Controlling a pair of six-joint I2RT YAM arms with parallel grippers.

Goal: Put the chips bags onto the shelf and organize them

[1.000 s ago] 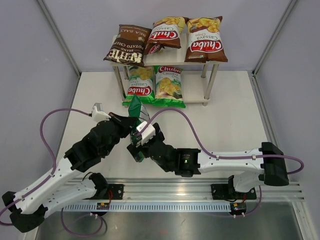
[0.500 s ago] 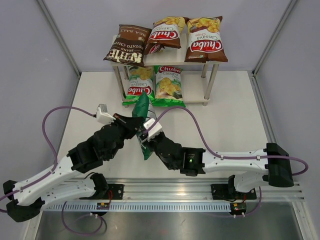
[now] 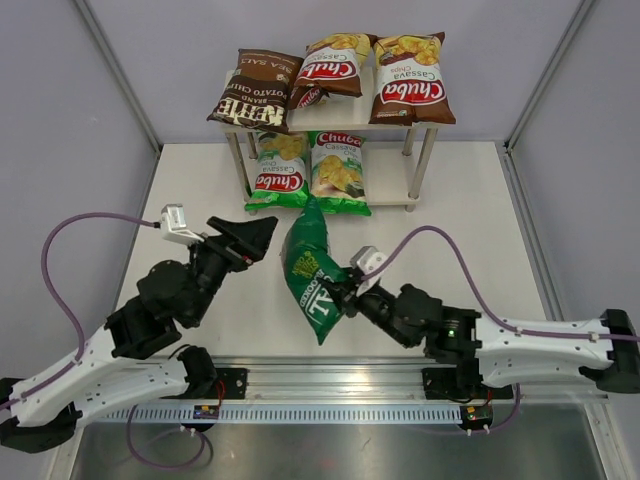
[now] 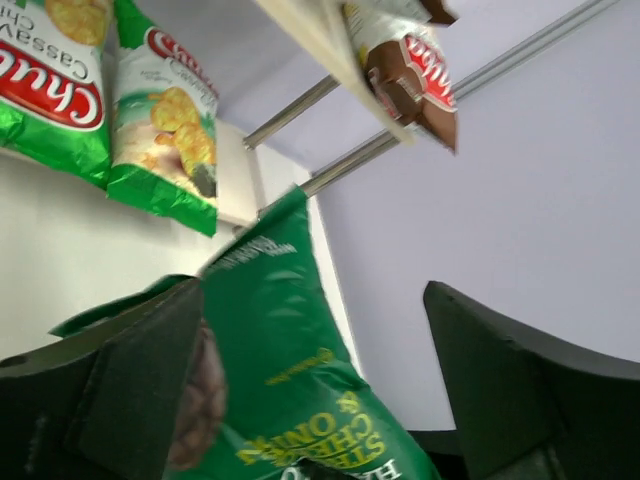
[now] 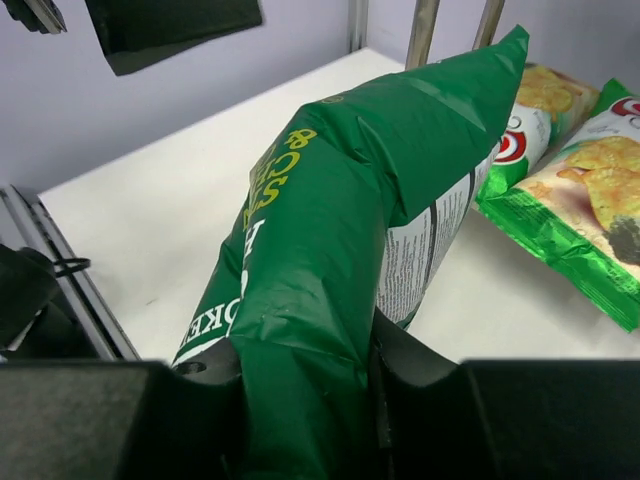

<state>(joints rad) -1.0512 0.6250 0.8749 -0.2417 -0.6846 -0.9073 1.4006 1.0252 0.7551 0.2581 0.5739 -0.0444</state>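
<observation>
Dark green bag (image 3: 310, 275) glossy, creased film; shelf legs (image 3: 425, 168) polished metal.

The pale cream upper shelf board (image 3: 340, 115) hides the tops of the glossy green Chuba bags (image 3: 338, 172) beneath it.

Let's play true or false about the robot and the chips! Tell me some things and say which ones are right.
1. The right gripper is holding the dark green bag. True.
2. The left gripper is squeezing that bag too. False: its jaws stand open, off to the side of the bag.
3. At least four bags lie on the top board of the shelf. True: the Kettle bag and three brown Chuba bags.
4. The shelf's lower board has no bags on it. False: two green Chuba bags lie there side by side.
</observation>
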